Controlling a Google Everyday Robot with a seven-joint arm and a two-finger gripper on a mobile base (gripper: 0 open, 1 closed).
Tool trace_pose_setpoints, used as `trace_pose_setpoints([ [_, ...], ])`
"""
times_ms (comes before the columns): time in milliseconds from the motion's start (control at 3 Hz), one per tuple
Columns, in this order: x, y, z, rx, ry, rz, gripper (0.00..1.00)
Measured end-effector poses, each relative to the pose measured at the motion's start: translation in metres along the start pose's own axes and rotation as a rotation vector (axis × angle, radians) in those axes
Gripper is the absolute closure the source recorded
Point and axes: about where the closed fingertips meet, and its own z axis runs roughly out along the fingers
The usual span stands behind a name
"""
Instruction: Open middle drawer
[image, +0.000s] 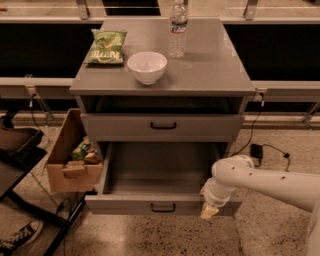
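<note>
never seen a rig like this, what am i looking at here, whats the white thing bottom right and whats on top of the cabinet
One camera looks down at a grey cabinet; where it is mounted is not known. The white tube at lower right is the robot's arm. Its pale tip, the end effector, sits at the right end of the pulled-out middle drawer, whose inside is bare grey. I cannot tell whether it grips anything. On top lie a green snack bag, a white bowl and a water bottle.
</note>
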Motion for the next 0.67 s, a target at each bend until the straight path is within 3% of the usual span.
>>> trace_pose_setpoints([
  [333, 0.0065, 0.0339, 0.0005, -0.01, 0.009, 0.037, 0.8],
  [667, 0.0066, 0.0331, 0.0007, -0.01, 0.009, 0.037, 1.0],
])
